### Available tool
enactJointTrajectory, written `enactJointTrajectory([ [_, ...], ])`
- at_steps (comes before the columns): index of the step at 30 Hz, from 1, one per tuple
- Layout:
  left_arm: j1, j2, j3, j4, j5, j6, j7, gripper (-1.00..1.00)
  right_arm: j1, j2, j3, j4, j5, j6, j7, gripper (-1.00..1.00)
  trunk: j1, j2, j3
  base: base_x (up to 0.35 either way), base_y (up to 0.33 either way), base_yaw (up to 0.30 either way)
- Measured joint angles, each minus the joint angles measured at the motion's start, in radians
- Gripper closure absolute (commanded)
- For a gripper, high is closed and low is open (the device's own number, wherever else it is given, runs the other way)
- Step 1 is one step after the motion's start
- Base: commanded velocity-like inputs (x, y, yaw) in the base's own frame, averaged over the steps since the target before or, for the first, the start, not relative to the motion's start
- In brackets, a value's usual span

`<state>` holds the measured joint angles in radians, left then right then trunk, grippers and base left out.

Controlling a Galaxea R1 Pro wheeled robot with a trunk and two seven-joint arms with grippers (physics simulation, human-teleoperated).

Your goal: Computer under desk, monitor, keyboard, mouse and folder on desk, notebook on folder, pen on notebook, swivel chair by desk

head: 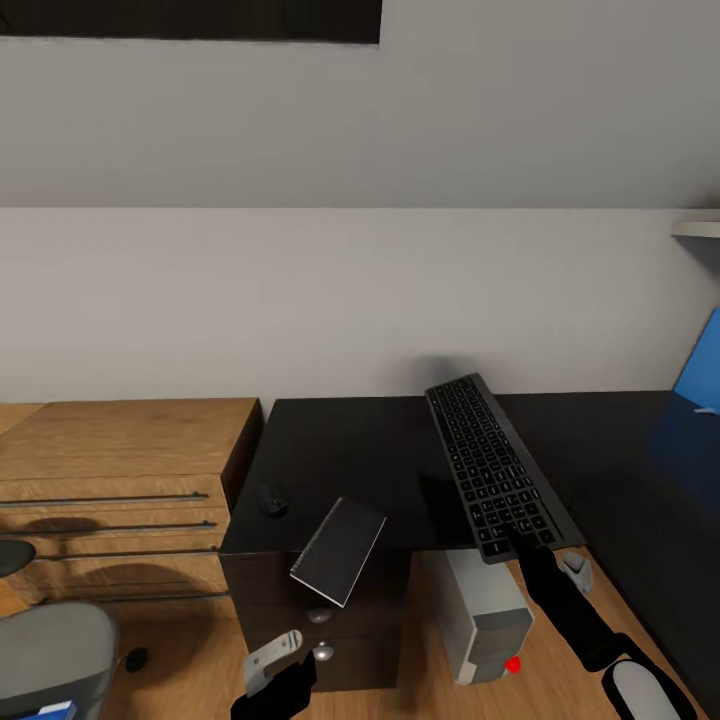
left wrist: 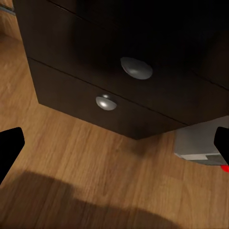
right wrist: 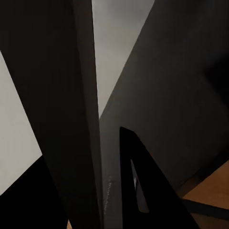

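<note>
Keyboard: the keyboard [head: 495,466] is being held by its near end in the right gripper [head: 522,541], tilted above the counter [head: 350,450] at centre right of the frame; not yet lying flat.
Right jaws: closing on the keyboard's near edge; in the right wrist view one dark finger [right wrist: 143,191] is pressing along the slim keyboard edge [right wrist: 90,119].
Left jaws: the left gripper [head: 275,665] is hanging low at the bottom of the frame, spread wide and holding nothing; its wrist view is facing the drawer knobs [left wrist: 136,67] and the floor.
Mouse: the mouse [head: 272,498] is sitting on the counter at its left edge, well apart from the keyboard.
Notebook: the notebook [head: 339,550] is overhanging the counter's front edge, tilted.
Computer: the computer [head: 482,612] is standing on the floor under the counter, so that part looks done.
Folder: a blue corner [head: 48,711] is showing at lower left beside the swivel chair [head: 50,650]; still to be moved.
Monitor, pen: cannot tell.
</note>
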<state>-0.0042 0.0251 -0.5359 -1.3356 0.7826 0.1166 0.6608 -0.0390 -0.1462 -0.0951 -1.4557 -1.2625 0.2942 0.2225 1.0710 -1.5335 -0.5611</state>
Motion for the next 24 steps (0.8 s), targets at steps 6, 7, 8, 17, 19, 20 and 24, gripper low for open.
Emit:
enactJointTrajectory([
  [6,0.000,0.000,-0.003,0.000,-0.002,-0.001,-0.001,-1.00,0.000,0.000,0.002,0.003,-0.001,0.001,0.000,1.00,0.001,0.000,0.000,-0.266,-0.001,0.000],
  [7,0.000,0.001,-0.002,0.000,-0.002,-0.001,-0.001,-1.00,0.000,0.000,0.002,0.003,0.000,0.001,0.000,1.00,0.001,0.000,0.000,-0.329,-0.027,0.000],
  [8,0.000,0.001,-0.002,0.000,-0.002,-0.001,-0.001,-1.00,0.000,0.000,0.002,0.003,0.001,0.001,0.000,1.00,0.001,0.000,0.000,-0.333,-0.055,0.000],
  [17,0.000,0.001,-0.003,0.000,-0.003,-0.001,-0.001,-1.00,0.000,0.000,0.000,0.002,0.002,0.001,0.000,1.00,0.001,0.000,0.000,-0.335,-0.107,0.000],
  [19,0.000,0.001,-0.003,0.000,-0.002,-0.001,-0.001,-1.00,0.000,0.000,0.000,0.002,0.002,0.001,0.000,1.00,0.001,0.000,0.000,-0.335,-0.137,0.000],
  [20,0.000,0.001,-0.003,0.000,-0.002,-0.001,-0.001,-1.00,0.000,0.000,0.000,0.002,0.002,0.001,0.000,1.00,0.001,0.000,0.000,-0.335,-0.138,0.000],
  [24,0.000,0.001,-0.003,0.000,0.001,0.000,-0.001,-1.00,0.000,0.000,0.001,0.002,0.003,0.001,0.000,1.00,0.001,0.000,0.000,-0.335,-0.126,0.000],
])
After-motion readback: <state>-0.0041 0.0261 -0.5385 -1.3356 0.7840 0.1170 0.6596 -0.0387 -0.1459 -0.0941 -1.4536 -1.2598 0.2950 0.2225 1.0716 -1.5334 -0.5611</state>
